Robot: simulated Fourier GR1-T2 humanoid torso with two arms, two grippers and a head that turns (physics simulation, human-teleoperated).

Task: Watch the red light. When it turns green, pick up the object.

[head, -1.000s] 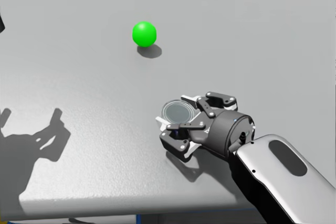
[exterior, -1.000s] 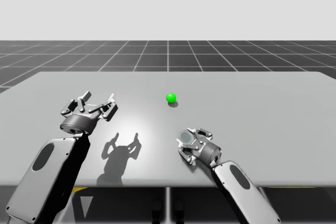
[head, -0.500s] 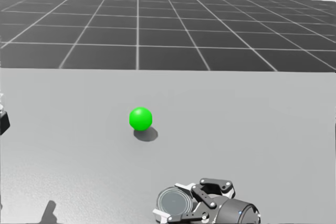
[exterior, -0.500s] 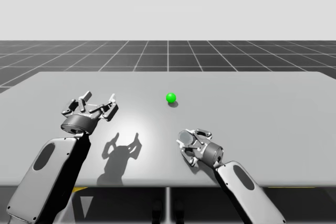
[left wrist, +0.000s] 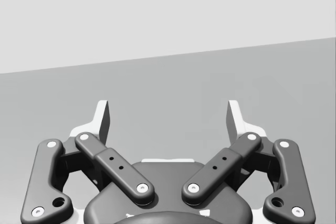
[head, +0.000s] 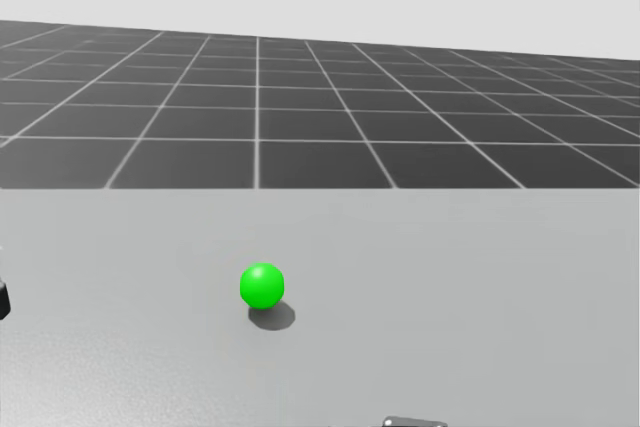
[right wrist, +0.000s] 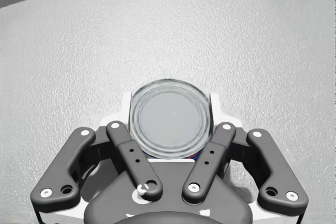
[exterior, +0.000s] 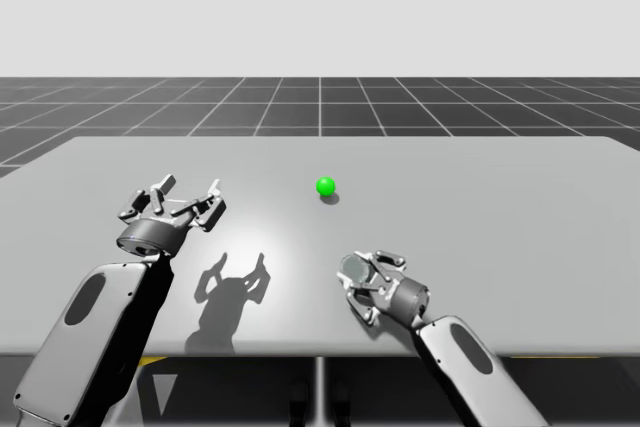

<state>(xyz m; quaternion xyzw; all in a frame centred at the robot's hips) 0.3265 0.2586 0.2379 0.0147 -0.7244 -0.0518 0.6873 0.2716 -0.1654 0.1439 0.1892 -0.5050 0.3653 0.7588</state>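
Right gripper (right wrist: 170, 109) is pinching the grey round can (right wrist: 170, 127), its two fingers (right wrist: 216, 109) pressing against the can's sides from opposite directions. The can's flat ringed lid is facing the wrist camera, and a sliver of blue and red is peeking out at the wall under the rim; any print there is too small to read. In the high view this gripper (exterior: 358, 273) is sitting low over the table (exterior: 520, 207) near its front edge, carrying the can (exterior: 352, 267) tilted. Left gripper (left wrist: 169, 114) is hovering with its fingers spread wide and nothing between them; in the high view it (exterior: 186, 193) is hanging above the table's left part. Well beyond both, the green ball (exterior: 325, 186) is glowing on the table, and in the head view it (head: 262, 285) is casting a small shadow. A dark gridded floor (head: 300, 117) is stretching behind the table.
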